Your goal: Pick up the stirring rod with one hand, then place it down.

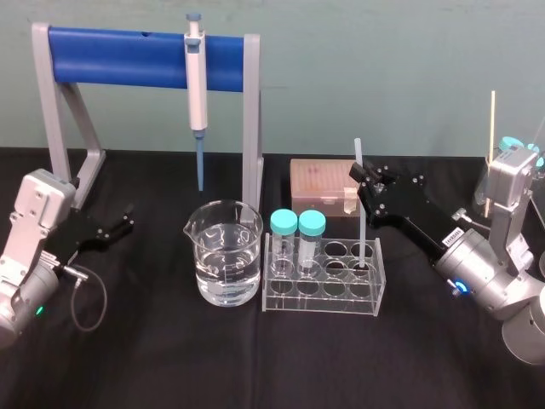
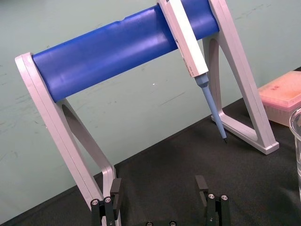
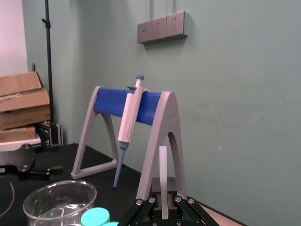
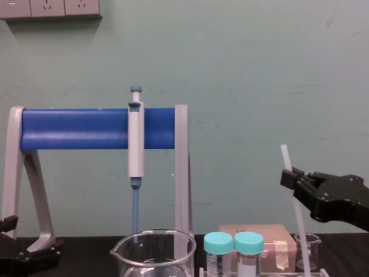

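The stirring rod [image 1: 364,228] is a thin translucent white stick standing nearly upright, and its lower end reaches into a hole at the right end of the clear tube rack [image 1: 319,294]. My right gripper [image 1: 361,175] is shut on the rod near its upper part; the chest view shows the rod [image 4: 298,222] passing through this gripper [image 4: 290,176]. In the right wrist view the rod [image 3: 163,176] rises from between the fingers. My left gripper [image 1: 128,221] rests parked on the table at the left; its fingers [image 2: 114,189] stand open with nothing between them.
A glass beaker of water [image 1: 224,256] stands left of the rack, which holds two teal-capped tubes [image 1: 297,243]. A blue-and-white pipette [image 1: 197,85] hangs on the blue-barred grey stand [image 1: 119,55]. A pink tip box [image 1: 317,183] sits behind the rack.
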Available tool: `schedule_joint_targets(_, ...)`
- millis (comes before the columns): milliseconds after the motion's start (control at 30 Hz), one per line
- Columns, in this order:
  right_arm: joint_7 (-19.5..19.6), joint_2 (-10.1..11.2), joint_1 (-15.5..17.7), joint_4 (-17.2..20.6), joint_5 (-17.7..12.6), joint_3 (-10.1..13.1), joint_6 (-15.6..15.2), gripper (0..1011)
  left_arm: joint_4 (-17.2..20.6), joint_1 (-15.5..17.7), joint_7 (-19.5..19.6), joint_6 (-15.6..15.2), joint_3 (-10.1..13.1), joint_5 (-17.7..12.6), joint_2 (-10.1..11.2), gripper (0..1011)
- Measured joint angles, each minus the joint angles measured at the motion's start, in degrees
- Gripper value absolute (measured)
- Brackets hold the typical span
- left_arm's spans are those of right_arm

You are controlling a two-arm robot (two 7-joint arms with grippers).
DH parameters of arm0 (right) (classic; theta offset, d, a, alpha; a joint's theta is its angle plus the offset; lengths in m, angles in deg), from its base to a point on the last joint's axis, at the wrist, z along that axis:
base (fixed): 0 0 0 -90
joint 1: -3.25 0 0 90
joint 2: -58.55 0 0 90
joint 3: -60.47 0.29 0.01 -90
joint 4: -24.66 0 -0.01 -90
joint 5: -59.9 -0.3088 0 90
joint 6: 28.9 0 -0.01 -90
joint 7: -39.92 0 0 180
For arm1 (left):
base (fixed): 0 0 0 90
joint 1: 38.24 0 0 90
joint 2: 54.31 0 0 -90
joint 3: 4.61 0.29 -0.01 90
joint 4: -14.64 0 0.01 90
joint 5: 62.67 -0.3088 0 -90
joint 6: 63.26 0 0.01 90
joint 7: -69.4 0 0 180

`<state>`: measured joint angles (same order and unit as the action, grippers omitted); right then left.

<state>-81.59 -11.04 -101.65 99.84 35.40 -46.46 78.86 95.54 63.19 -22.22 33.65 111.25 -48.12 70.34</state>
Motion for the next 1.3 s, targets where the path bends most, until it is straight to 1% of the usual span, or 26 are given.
schedule_joint_targets(467, 0.2, -0.4, -0.4, -1.5, 0.5, 0.0, -0.8, 68, 0.0, 0.0, 0.0, 0.0, 0.0, 0.0, 0.0, 1000)
schedule_joint_targets(1300, 1.2, -0.4, 0.6, -1.1, 0.5, -0.1, -3.3, 68, 0.0, 0.0, 0.0, 0.0, 0.0, 0.0, 0.0, 1000)
